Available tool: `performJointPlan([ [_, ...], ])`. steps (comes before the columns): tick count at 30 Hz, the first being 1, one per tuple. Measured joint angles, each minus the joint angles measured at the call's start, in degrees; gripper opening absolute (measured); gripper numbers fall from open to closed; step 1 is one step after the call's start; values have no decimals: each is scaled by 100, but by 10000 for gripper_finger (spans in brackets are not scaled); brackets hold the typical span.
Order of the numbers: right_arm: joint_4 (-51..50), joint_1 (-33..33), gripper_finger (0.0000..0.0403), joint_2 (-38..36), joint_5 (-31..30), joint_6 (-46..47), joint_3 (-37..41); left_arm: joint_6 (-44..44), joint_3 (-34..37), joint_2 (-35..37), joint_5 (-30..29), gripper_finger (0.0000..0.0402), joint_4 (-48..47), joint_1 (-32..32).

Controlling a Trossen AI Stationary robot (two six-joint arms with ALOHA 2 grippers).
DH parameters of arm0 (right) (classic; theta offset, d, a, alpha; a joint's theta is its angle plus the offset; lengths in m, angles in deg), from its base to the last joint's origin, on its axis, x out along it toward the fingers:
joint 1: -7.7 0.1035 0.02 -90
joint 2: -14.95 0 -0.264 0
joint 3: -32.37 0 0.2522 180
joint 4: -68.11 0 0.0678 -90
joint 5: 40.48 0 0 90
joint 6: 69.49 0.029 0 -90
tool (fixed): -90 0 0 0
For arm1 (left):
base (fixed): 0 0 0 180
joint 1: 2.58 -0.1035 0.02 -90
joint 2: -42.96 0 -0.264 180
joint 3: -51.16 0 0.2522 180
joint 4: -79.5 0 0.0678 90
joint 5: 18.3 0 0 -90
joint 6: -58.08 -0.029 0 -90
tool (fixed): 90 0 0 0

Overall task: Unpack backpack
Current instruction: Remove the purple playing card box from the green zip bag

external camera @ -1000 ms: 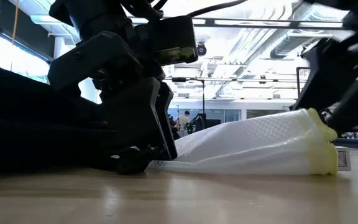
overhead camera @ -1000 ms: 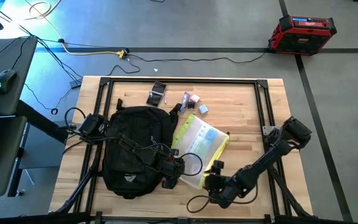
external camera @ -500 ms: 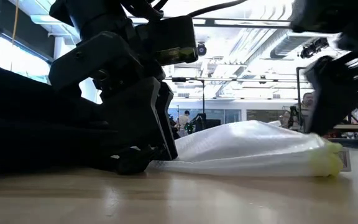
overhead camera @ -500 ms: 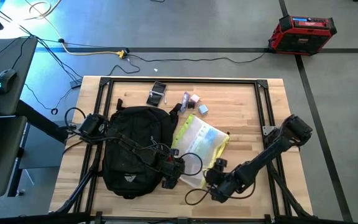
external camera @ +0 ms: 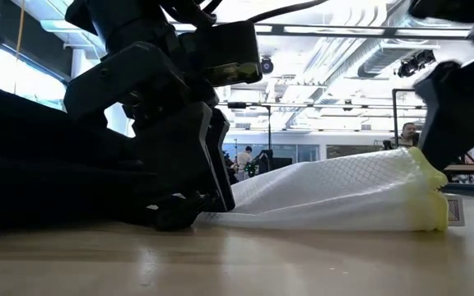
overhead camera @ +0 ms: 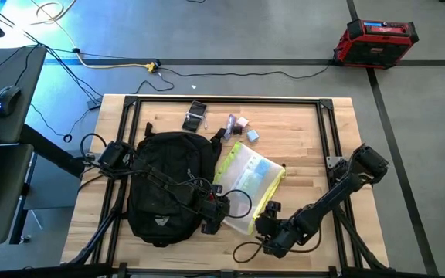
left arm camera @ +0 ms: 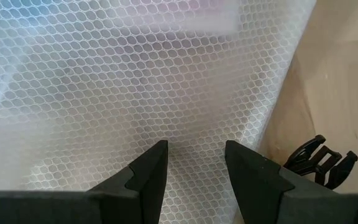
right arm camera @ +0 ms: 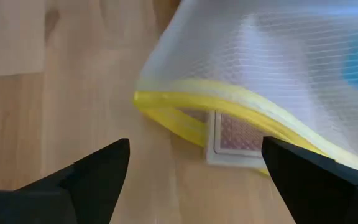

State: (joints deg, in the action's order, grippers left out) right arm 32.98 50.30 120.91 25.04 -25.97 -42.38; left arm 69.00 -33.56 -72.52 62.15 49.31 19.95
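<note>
1. While the light wooden table (overhead camera: 300,131) with its black metal edge frame fills the middle of the high view, the large rounded black fabric backpack (overhead camera: 164,181) lies in its lower-left part, white logo toward the bottom edge.
2. Touching the backpack's right side lies a translucent mesh pouch with neon-yellow trim (overhead camera: 247,179), tilted, at lower centre.
3. The left gripper (overhead camera: 213,218) sits at the pouch's lower-left corner, against the backpack; in the left wrist view its fingers (left arm camera: 146,174) stand somewhat apart, flat on the mesh, holding nothing that can be made out.
4. The right gripper (overhead camera: 266,219) rests low, just right of the pouch's yellow bottom edge; its fingers (right arm camera: 98,171) are spread wide and empty.
5. A small card-like item (right arm camera: 235,140) lies under the yellow trim.
6. Several small objects (overhead camera: 238,127) lie scattered in the upper-centre table area.
</note>
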Motion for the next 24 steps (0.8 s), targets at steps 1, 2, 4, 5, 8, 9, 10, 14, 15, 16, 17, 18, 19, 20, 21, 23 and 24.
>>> performJointPlan([
  [1, 116, -36, 352, 34, 116, -98, 0, -2, 2, 0, 0, 145, 0, 0],
  [2, 245, -62, 352, 67, 173, -191, 0, -2, 0, 0, 0, 145, 0, 0],
  [4, 389, -94, 352, 112, 123, -341, 0, -2, 0, 0, 0, 145, 0, 0],
  [5, 376, -107, 352, 131, 41, -359, 0, -2, 0, 0, 0, 145, 0, 0],
  [8, 185, -137, 352, 139, -413, -366, 0, -2, 0, 0, -1, 145, -2, 0],
  [9, 91, -154, 352, 139, -557, -355, 0, -2, 0, 0, 0, 145, -2, 0],
  [10, -24, -173, 352, 139, -649, -355, 0, -2, 0, 0, 0, 145, -2, 0],
  [14, -342, -307, 352, 139, -645, -352, 0, -2, 0, 0, 0, 145, -2, 0],
  [15, -355, -358, 352, 139, -610, -355, 0, -2, 0, 0, 0, 145, 0, 0],
  [16, -322, -410, 353, 139, -538, -355, 0, -2, 2, 0, 0, 145, -2, 0],
  [17, -280, -470, 354, 139, -461, -373, 0, -2, 0, 0, 0, 145, -2, 0],
  [18, -249, -524, 355, 139, -368, -399, 0, 0, 2, 0, 0, 145, -2, 0],
  [19, -231, -580, 357, 139, -278, -410, 0, -2, 2, 0, 0, 145, -2, 0],
  [20, -226, -637, 359, 139, -192, -415, 0, -2, 2, 0, 0, 145, -2, 0],
  [21, -230, -689, 360, 140, -117, -417, 0, -2, 0, 0, -2, 145, -2, 0],
  [23, -215, -774, 364, 181, 26, -479, 0, -2, 2, 0, -2, 145, -4, 0],
  [24, -227, -795, 365, 222, 105, -495, 0, -1, 1, 0, -2, 145, -4, 0],
])
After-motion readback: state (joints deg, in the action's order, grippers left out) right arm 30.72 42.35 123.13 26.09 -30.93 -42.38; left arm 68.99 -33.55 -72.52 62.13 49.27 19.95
